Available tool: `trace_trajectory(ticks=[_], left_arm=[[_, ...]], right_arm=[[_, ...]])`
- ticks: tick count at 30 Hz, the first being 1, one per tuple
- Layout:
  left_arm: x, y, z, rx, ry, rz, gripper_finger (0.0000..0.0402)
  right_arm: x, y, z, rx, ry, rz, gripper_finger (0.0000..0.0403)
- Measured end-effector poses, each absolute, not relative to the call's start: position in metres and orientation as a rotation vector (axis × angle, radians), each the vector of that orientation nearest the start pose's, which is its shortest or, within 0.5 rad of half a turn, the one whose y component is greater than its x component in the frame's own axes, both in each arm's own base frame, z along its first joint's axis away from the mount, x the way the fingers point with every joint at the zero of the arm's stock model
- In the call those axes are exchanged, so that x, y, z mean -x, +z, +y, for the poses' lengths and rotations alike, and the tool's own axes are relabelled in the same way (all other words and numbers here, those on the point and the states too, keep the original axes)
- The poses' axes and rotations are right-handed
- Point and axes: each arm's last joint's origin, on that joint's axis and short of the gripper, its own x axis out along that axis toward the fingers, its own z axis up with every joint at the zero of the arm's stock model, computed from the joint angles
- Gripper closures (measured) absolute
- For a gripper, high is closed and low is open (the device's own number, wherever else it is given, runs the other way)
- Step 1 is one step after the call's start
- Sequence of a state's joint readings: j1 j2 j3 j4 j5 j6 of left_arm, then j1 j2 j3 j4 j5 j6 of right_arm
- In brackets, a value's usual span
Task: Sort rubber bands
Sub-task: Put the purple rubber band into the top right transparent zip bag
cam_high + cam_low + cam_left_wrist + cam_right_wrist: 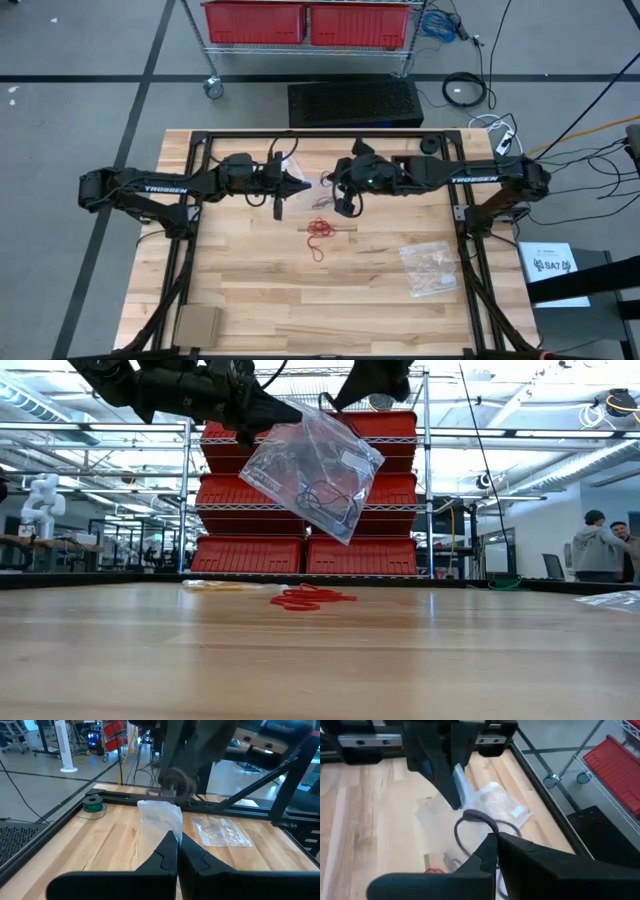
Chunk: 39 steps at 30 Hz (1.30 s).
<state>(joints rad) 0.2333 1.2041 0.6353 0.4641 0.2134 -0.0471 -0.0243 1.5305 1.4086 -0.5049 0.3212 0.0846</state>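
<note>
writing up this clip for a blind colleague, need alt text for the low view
A clear plastic bag with dark rubber bands inside hangs tilted above the wooden table, held from above by the dark left gripper, while the right one holds a dark rubber band. A small pile of red rubber bands lies on the table below, before red bins.

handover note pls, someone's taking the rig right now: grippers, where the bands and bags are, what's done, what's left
Left gripper: shut on the clear bag, held in the air above the table.
Right gripper: shut on a dark rubber band.
The bag holds dark bands.
Red rubber bands: loose pile mid-table, under the bag.
Second clear bag: flat on the table on the right arm's side; contents unclear.
Done: red pile is out.
Left: likely emptying the held bag, then grouping bands by colour.
</note>
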Motion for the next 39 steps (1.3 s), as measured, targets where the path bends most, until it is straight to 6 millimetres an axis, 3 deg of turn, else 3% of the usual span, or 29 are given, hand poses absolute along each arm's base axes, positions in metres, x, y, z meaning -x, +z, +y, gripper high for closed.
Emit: trace_trajectory(ticks=[4,15,39], left_arm=[[-0.254,0.259,0.054,0.070,0.022,0.102,0.0401],[-0.254,0.258,0.054,0.071,0.022,0.103,0.0401],[-0.254,0.258,0.054,0.070,0.021,0.103,0.0401]], right_arm=[[-0.337,0.340,-0.021,0.036,-0.388,0.614,0.0403],[-0.327,0.372,-0.022,0.088,-0.450,0.584,0.0403],[-0.324,0.383,-0.024,0.099,-0.532,0.574,0.0403]])
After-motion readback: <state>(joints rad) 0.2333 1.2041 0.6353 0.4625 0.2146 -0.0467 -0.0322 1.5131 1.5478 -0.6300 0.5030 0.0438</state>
